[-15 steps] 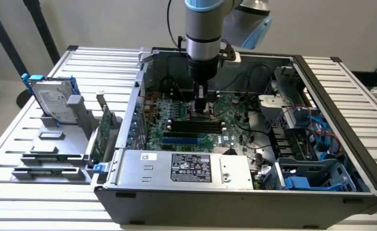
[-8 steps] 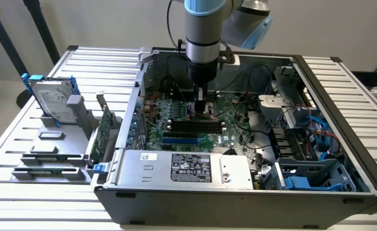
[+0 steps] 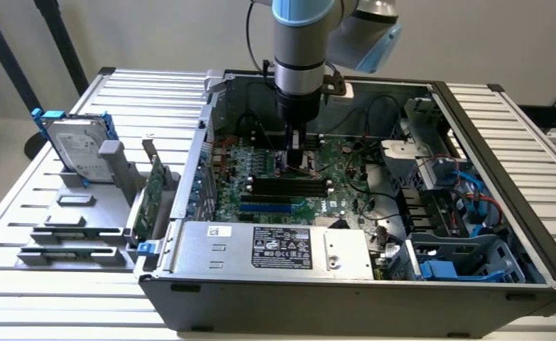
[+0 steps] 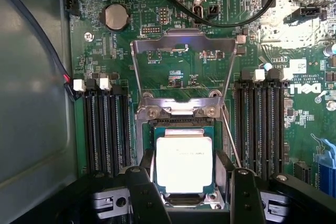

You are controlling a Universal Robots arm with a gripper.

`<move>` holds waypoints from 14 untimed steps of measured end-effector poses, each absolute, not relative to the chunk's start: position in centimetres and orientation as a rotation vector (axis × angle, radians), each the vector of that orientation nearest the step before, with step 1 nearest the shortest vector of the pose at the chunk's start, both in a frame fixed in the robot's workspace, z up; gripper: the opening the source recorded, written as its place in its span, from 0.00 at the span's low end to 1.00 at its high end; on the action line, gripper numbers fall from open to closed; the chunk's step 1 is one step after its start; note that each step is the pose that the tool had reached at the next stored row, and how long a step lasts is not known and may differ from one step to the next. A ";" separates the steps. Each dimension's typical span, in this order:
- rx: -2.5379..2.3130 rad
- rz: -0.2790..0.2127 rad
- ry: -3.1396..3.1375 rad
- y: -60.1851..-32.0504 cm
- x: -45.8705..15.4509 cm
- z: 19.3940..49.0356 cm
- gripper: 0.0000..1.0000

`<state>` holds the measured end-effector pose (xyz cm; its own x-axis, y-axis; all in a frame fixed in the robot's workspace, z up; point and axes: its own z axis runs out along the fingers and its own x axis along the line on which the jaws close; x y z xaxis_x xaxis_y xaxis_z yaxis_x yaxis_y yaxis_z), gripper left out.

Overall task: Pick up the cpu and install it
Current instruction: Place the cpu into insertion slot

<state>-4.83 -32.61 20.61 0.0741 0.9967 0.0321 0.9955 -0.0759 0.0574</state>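
on the exterior view's left, a silver hard drive (image 3: 74,153) with blue rails stands upright in a grey rack on the slatted metal table (image 3: 164,89). next comes the open dark computer case (image 3: 353,305), with a flat silver box (image 3: 202,249) bearing a black label along its near edge. over the green board (image 3: 258,160) the gripper (image 3: 297,165) reaches straight down. from the wrist, the cpu (image 4: 184,163), a thin square with a dull silver top, sits at the open metal socket (image 4: 178,111), between rows of black slots. the black fingers (image 4: 142,192) stand wide, pinching the cpu by two opposite edges.
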 end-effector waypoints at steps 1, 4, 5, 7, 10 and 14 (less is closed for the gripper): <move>2.288 0.098 2.121 -32.6 -4.8 20.6 0.55; 2.290 0.098 2.119 -32.6 -4.8 20.5 0.55; 2.290 0.098 2.119 -32.6 -4.8 20.5 0.55; 2.290 0.098 2.119 -32.6 -4.8 20.4 0.55; 2.290 0.098 2.119 -32.6 -4.8 20.3 0.55; 2.289 0.099 2.118 -32.6 -4.8 20.2 0.55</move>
<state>-4.78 -32.61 20.18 0.0764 0.9966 0.0322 0.9952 -0.0782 0.0585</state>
